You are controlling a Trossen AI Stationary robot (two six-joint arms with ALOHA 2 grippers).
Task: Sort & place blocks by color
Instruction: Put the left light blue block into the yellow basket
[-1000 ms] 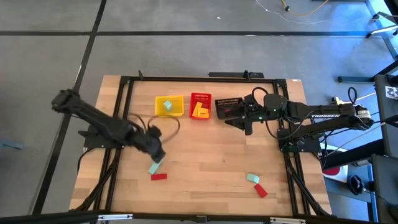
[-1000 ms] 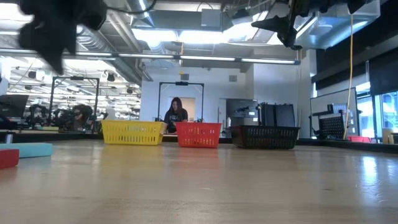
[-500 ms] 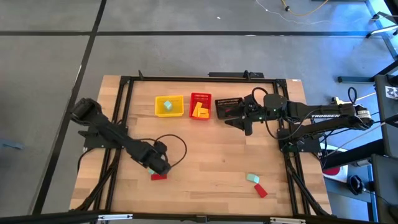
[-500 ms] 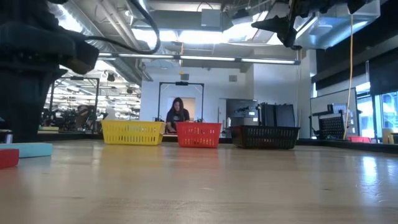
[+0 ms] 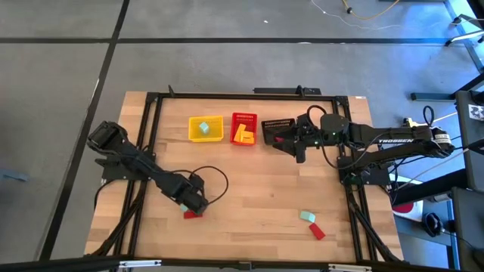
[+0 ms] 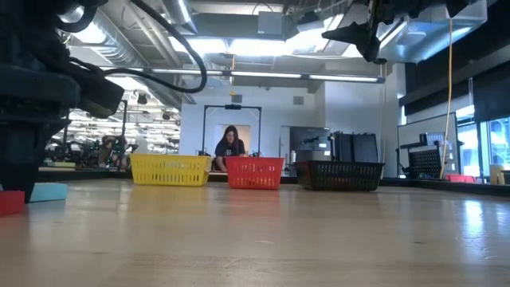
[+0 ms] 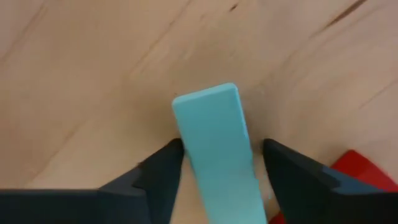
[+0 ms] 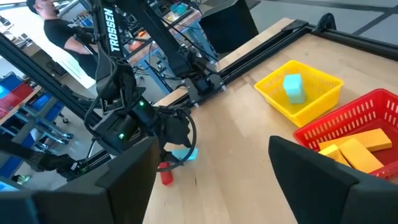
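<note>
Teal is the colour of the block (image 7: 214,149) that sits between the two dark fingers (image 7: 158,177) of the left gripper (image 5: 193,204). The fingers are spread a bit wider than the block, one on each side of it. You cannot tell if they touch it. The block lies flat on the wooden table (image 5: 257,189). A red block (image 5: 193,214) lies just beside it, near the front left part of the table.

The right gripper (image 5: 291,143) hangs in the air over the black basket (image 5: 275,130) at the back of the table. Its fingers are spread wide apart and hold nothing.

Three baskets stand in a row at the back. The yellow basket (image 5: 205,128) has a teal block (image 8: 293,88) inside it. The red basket (image 5: 243,129) next to it has three yellow blocks (image 8: 351,149) inside it. The black basket is on the right end of the row.

Another teal block (image 5: 306,217) and another red block (image 5: 317,231) lie touching each other near the front right part of the table, far from both grippers.

A person (image 6: 231,148) shows far off in the room behind the baskets.
</note>
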